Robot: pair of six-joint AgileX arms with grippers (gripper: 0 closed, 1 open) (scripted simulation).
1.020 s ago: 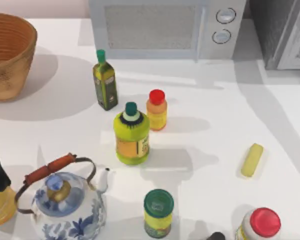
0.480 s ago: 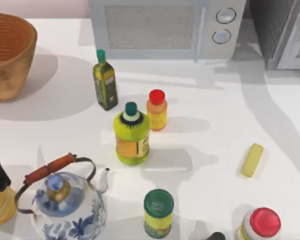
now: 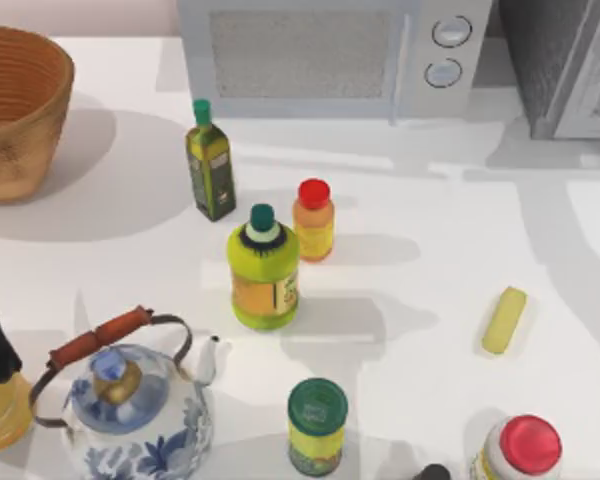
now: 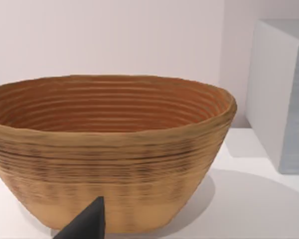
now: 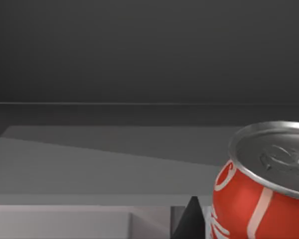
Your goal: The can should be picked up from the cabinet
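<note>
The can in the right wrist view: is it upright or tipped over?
Upright. The red can is held with its silver lid facing up and its printed side running down, in front of a dark enclosure, apparently the cabinet.

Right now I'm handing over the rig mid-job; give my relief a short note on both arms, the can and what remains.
Right end effector: drawn back to the front of the dark cabinet, which stands at the table's far right corner. One dark fingertip shows close beside the red can; the gripper is holding it.
Left end effector: parked by the wicker basket on the left, idle.
Can: upright in the right gripper, off the cabinet floor.
Done: the reach into the cabinet.
Left: finish bringing the can out.
</note>
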